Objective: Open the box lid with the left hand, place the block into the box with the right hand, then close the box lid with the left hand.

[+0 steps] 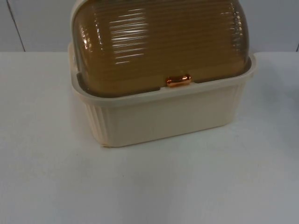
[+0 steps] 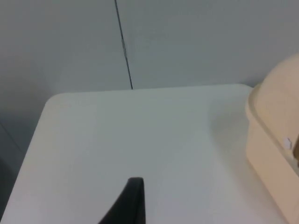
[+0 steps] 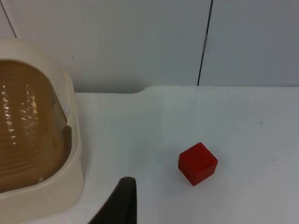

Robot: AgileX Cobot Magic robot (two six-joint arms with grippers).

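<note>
White table top (image 1: 149,186) runs smooth and matte across the top view, lit evenly, and ends at a grey partition wall (image 1: 37,23) whose panels meet at thin dark vertical seams. Standing on it toward the back is the box (image 1: 163,114), a cream plastic body with vertical ribbing on its front face, set at a slight angle to the table's edge. Its lid (image 1: 159,42), a domed, amber, see-through cover with horizontal ridges, is down on the rim, and a small copper-coloured handle (image 1: 178,80) sits at the middle of the lid's front edge. From the left wrist view the table's rounded corner (image 2: 51,100) meets the wall, with a darker gap beside the table's edge; the cream side of the box stands at the far side of that bare stretch, and one black fingertip (image 2: 128,203) of the left gripper hangs above the surface, well apart from the box. Whether that gripper is released or clenched I cannot tell. In the right wrist view the red block (image 3: 197,163) rests on the table, near the box's end wall but clearly apart from it, with the wall's seam behind. A black fingertip (image 3: 120,203) of the right gripper stands above the table between box and block, touching neither; its state I cannot tell either.
</note>
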